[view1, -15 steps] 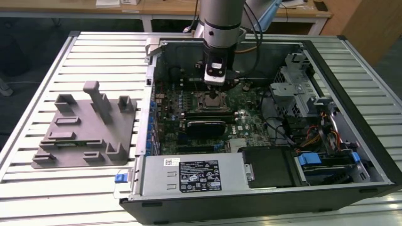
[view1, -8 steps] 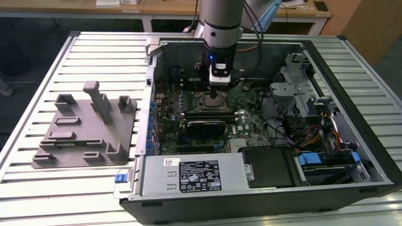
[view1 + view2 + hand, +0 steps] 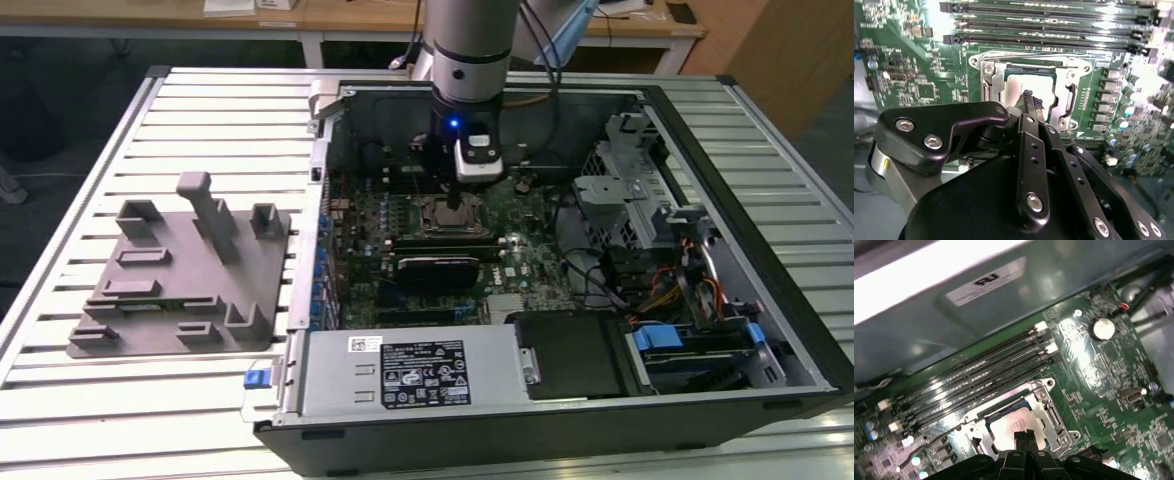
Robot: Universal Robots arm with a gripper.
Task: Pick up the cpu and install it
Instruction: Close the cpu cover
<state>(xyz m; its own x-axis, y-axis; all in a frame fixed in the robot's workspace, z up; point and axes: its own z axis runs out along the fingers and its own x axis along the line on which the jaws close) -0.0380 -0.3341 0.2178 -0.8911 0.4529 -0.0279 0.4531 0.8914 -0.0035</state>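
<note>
An open computer case (image 3: 747,140) lies on a slatted bench (image 3: 214,130), taking up the centre and right of the exterior view. The arm (image 3: 470,40) comes down from the upper centre of that frame, and its hand (image 3: 454,204) reaches into the case over the socket frame (image 3: 430,215) on the board (image 3: 541,262).

In both wrist views the cpu (image 3: 1013,92) lies flat inside the metal socket frame, silver top up, with the frame around all its sides. The fingertips (image 3: 1030,106) of the hand are together, side by side with no gap and nothing between them. They stand right over the middle of the cpu. They look to be touching its top, though contact cannot be told for sure. The first wrist view shows the same: fingertips (image 3: 1019,436) closed over the cpu (image 3: 1006,424), the socket frame (image 3: 1052,412) around it.

Four long memory slots (image 3: 989,375) run just beside the socket.

A grey fixture block (image 3: 180,270) sits on the bench at the exterior view's left, well apart from the hand. A power supply (image 3: 400,372) fills the lower centre of the case
</note>
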